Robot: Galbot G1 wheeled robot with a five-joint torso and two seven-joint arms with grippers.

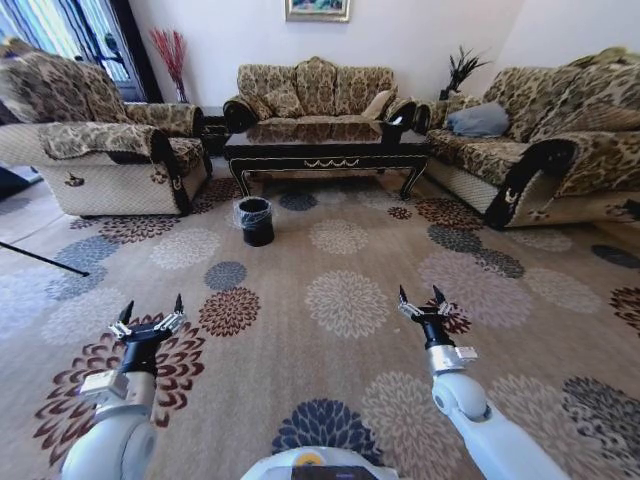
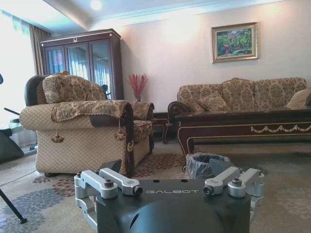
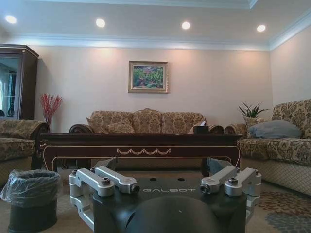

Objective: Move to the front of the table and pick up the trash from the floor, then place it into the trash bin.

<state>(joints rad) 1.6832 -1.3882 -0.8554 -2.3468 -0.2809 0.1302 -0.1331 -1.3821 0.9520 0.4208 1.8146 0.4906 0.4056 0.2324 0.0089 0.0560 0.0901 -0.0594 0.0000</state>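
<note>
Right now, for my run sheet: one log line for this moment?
left gripper: open, empty, over carpet | right gripper: open, empty | bin: by table, ahead

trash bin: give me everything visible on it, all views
The trash bin is a small round black bin standing upright on the floor, beside the left front leg of the table. A clear, shiny, crinkled plastic liner is gathered over its rim and hangs partway down the wall. Its mouth is open, with no lid; its contents cannot be made out. Nothing but the carpet touches it. The left wrist view shows its lined top beyond that gripper's body.
</note>
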